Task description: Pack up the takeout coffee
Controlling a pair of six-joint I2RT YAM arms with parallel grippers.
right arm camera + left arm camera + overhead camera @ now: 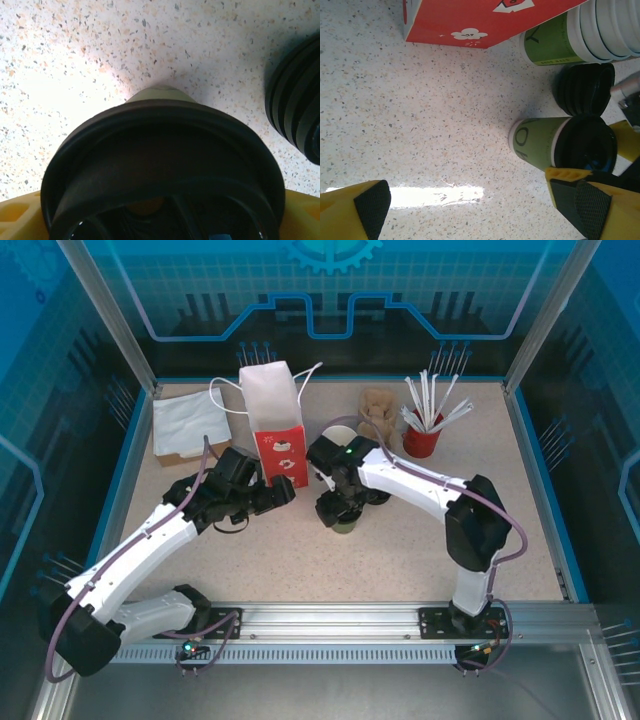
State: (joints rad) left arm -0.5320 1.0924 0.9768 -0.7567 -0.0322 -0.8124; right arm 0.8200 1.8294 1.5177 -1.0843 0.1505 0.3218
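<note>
We are at the lidding stage. The paper cup (pixel 535 144) stands on the table (pixel 420 125) directly beneath the right hand (pixel 341 508). That hand is closing around the black lid (pixel 160 160) sitting on the cup's rim, though from so close we cannot tell whether the lid is pressed fully home. The left hand (pixel 477 210) hovers wide open and empty, with the cup just ahead to its right and the red-and-white paper bag (pixel 272 425) just ahead of it. Left to do, we judge: seat the lid, then move the cup into the bag.
</note>
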